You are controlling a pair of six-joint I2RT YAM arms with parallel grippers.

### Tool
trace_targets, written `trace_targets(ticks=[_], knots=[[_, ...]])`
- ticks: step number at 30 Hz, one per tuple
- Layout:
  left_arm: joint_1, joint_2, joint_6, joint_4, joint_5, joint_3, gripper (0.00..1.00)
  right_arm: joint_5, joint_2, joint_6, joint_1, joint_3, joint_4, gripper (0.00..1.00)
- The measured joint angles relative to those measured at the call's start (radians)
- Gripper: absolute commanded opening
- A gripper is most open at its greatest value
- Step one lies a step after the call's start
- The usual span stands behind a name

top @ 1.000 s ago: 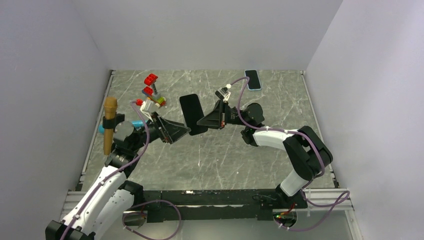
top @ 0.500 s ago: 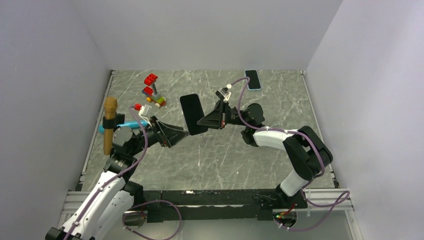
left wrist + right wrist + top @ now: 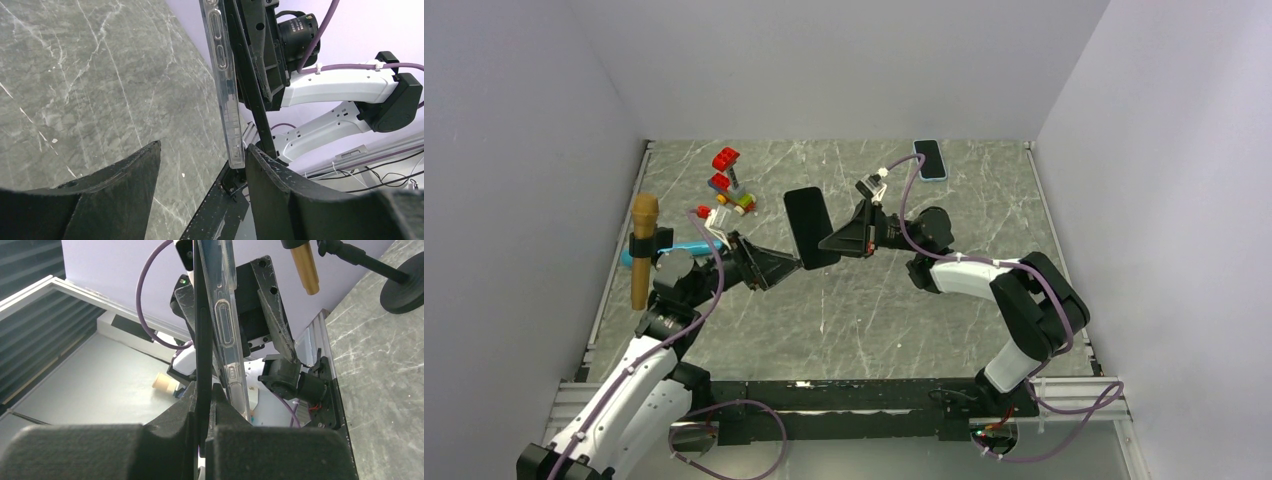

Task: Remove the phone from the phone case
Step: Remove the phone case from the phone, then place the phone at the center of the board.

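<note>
My right tool (image 3: 202,392) pinches the black phone (image 3: 201,325) edge-on. My left tool (image 3: 202,150) is spread, the clear phone case (image 3: 224,90) standing between its fingers, beside the phone.

The case (image 3: 226,100) runs off the top edge in both wrist views. Beside it the phone (image 3: 202,340) shows only a dark edge, its foot sunk in the right gripper (image 3: 203,395). From above, any gap between them is too small to tell.
</note>
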Motion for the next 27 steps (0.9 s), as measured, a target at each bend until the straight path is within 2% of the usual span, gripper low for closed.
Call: trace_targets(ticks=[5,7,11,12,14,16,20,24,27], knots=[[-0.003,0.032,-0.006,0.029,0.0,0.0,0.66,0.001,0.0,-0.002,0.011,0.0,0.0,0.0],[-0.011,0.063,-0.019,0.046,0.0,0.0,0.63,0.002,0.0,-0.002,0.015,0.0,0.0,0.0],[-0.04,0.122,-0.031,0.074,-0.003,0.006,0.42,0.004,0.0,-0.01,0.024,0.0,-0.001,0.0],[-0.046,0.133,-0.031,0.072,-0.006,0.011,0.33,0.005,0.0,-0.016,0.026,-0.002,-0.004,0.0],[-0.055,0.15,-0.017,0.054,-0.017,0.033,0.02,0.01,-0.008,-0.032,0.029,-0.013,-0.019,0.0],[-0.059,0.151,0.002,-0.003,-0.05,0.067,0.0,0.023,-0.03,-0.061,0.03,-0.037,-0.06,0.0],[-0.062,0.137,0.071,-0.243,-0.231,0.179,0.0,0.056,-0.111,-0.18,0.031,-0.077,-0.235,0.0],[-0.061,0.106,0.133,-0.455,-0.416,0.251,0.0,0.147,-0.224,-0.38,0.031,-0.084,-0.558,0.0],[-0.062,0.103,0.172,-0.57,-0.477,0.267,0.0,0.244,-0.281,-0.519,0.015,-0.081,-0.798,0.0]])
